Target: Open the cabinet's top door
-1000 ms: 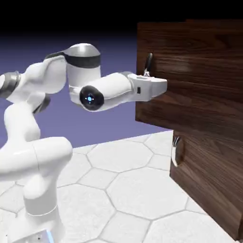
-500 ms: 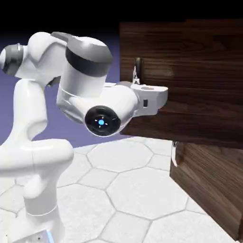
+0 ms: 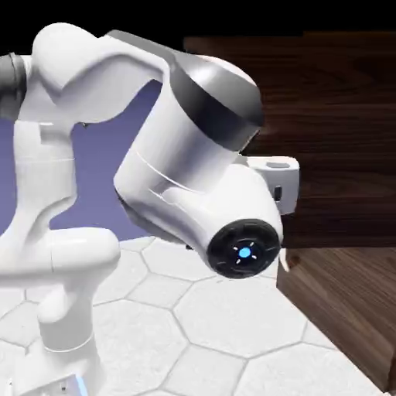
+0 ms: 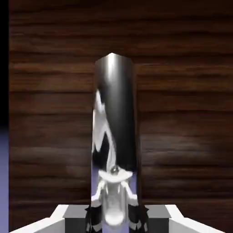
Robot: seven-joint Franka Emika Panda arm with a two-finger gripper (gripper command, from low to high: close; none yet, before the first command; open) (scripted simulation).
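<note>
From my seat the gripper (image 4: 113, 218) is clamped on the top door's (image 4: 182, 113) bar handle (image 4: 114, 113). The arm (image 3: 186, 178) blocks part of the cabinet (image 3: 340, 302).

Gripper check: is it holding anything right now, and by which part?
Yes. The gripper is shut on the top door's bar handle, gripping it at its near end, against the walnut panel.

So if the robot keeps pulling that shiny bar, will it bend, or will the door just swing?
The bar handle looks like polished metal, so it is probably stiff and won't bend. Its glossy surface might be slippery, though the tool is shut tight on it. The top door is a big wooden panel already standing out from the cabinet, so it likely swings rather than tips.
</note>
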